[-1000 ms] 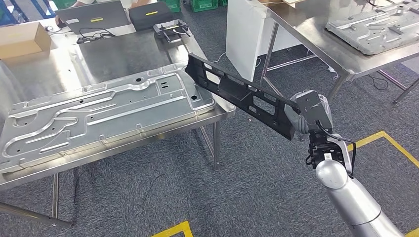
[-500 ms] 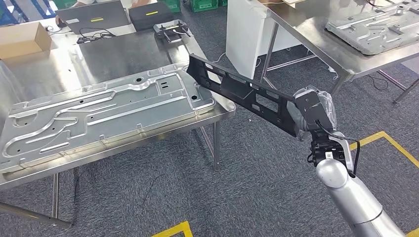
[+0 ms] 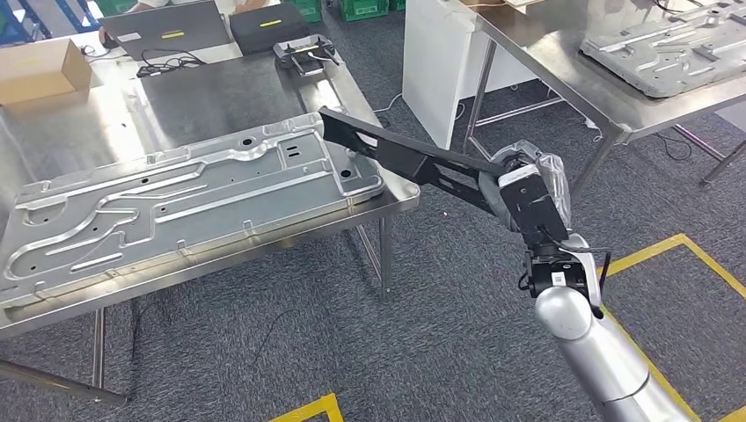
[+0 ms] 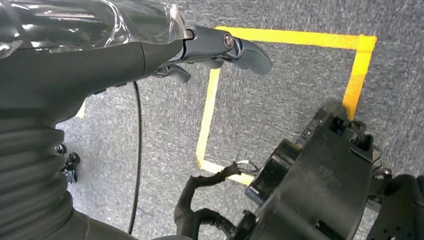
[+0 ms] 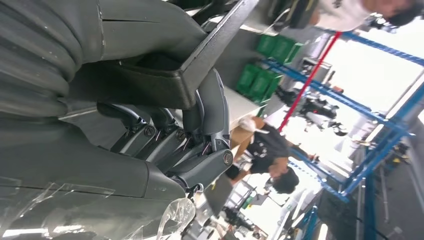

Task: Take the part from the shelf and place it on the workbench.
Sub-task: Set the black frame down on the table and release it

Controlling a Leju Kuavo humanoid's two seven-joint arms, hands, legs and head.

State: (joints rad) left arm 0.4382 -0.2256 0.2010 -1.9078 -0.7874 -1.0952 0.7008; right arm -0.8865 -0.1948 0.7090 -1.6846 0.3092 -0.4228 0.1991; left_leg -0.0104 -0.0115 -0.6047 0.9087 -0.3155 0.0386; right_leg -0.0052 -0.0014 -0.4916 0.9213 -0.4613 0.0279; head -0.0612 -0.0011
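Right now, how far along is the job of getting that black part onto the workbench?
Pickup looks done: the right hand grips the long black part at one end. In hand: its far end hangs over the workbench corner, above the pressed metal panel. Left: lowering and letting go.

Nothing is reading clearly in these views. A small white label (image 3: 558,279) is sitting on the right wrist, but its print is showing too small to make out, and the yellow stickers on the far dark cases (image 3: 172,35) are showing no legible characters.
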